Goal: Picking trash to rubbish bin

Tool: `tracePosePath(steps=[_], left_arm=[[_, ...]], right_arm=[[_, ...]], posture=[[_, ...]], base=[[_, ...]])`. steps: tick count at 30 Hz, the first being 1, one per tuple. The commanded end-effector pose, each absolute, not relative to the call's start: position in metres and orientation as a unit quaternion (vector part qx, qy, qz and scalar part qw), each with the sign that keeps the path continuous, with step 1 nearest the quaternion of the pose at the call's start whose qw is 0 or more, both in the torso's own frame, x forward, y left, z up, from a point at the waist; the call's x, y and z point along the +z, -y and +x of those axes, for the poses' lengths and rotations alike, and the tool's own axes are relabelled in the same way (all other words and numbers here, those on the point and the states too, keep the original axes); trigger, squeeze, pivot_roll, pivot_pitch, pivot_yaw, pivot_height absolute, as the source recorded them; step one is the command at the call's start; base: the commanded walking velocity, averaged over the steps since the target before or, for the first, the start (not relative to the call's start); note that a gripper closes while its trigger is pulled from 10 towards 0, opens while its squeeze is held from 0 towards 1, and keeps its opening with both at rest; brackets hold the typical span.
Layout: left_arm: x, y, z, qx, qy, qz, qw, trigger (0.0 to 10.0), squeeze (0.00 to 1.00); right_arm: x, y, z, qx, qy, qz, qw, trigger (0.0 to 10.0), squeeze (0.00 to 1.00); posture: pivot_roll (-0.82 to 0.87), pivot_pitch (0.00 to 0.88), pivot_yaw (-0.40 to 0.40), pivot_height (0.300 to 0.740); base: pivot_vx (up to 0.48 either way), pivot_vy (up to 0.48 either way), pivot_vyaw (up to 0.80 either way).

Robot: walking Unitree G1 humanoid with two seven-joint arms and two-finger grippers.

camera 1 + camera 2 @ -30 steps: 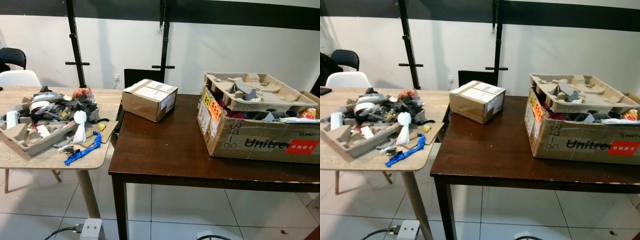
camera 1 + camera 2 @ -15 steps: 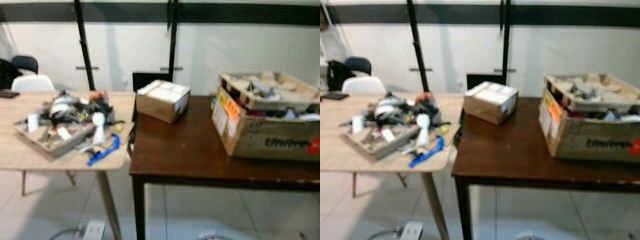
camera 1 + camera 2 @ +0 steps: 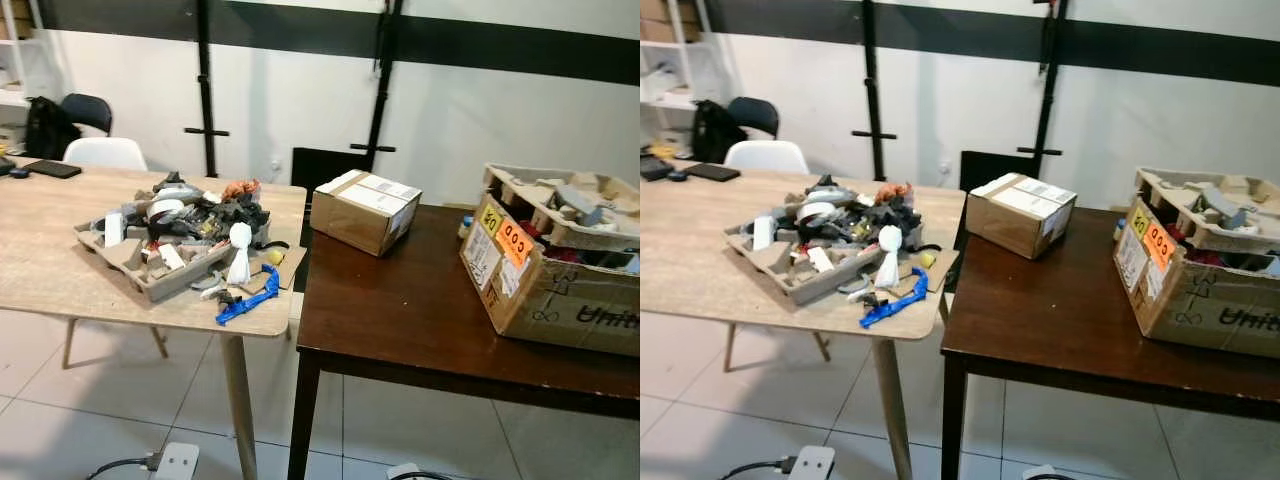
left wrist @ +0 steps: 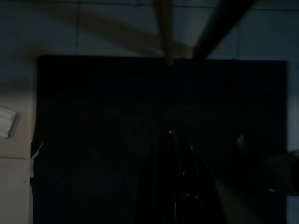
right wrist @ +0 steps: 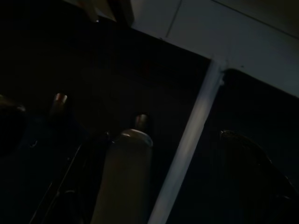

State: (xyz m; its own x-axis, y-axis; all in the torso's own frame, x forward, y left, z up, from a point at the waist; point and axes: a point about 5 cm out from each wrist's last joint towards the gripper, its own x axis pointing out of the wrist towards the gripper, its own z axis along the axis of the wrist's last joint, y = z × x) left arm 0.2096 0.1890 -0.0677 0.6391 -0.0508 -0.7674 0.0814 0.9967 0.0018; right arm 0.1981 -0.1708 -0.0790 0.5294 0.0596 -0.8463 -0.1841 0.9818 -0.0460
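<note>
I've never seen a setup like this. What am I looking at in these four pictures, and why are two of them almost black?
These come from a walking humanoid robot meant to clear up trash. The two bright pictures are its two head cameras, side by side like eyes, so they show the same room. On the left stands a light wooden table with a cardboard tray piled with trash and a blue scrap near its edge. On the right is a dark table holding a small sealed box and a big open carton of packing scraps. The two dark pictures come from cameras on its wrists, which are in shadow; the left hand is just a faint outline. Nothing can be seen held.
</note>
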Motion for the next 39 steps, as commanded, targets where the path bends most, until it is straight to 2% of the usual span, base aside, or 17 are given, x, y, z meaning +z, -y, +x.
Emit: tracePosePath(steps=[1, 19, 34, 39], left_arm=[[-0.066, -0.188, 0.213, -0.042, -0.421, 0.027, 0.906, 10.0, 0.00], [-0.064, -0.186, 0.214, -0.046, -0.405, -0.011, 0.913, 10.0, 0.00], [-0.065, -0.180, 0.214, -0.057, -0.404, -0.005, 0.913, 10.0, 0.00], [-0.065, -0.179, 0.215, -0.055, -0.403, -0.006, 0.914, 10.0, 0.00]], right_arm=[[-0.080, 0.172, 0.196, 0.068, -0.483, -0.067, 0.871, 10.0, 0.00], [-0.080, 0.170, 0.197, 0.072, -0.482, -0.066, 0.871, 10.0, 0.00], [-0.081, 0.173, 0.195, 0.062, -0.485, -0.059, 0.870, 10.0, 0.00], [-0.080, 0.174, 0.195, 0.062, -0.485, -0.060, 0.870, 10.0, 0.00]], posture=[[0.05, 0.000, -0.021, 0.740], [0.06, 0.000, -0.025, 0.740], [0.05, 0.000, -0.022, 0.740], [0.05, 0.000, -0.021, 0.740]], base=[[0.000, 0.000, 0.00], [0.000, 0.000, 0.00], [0.000, 0.000, 0.00], [-0.275, 0.000, 0.00]])
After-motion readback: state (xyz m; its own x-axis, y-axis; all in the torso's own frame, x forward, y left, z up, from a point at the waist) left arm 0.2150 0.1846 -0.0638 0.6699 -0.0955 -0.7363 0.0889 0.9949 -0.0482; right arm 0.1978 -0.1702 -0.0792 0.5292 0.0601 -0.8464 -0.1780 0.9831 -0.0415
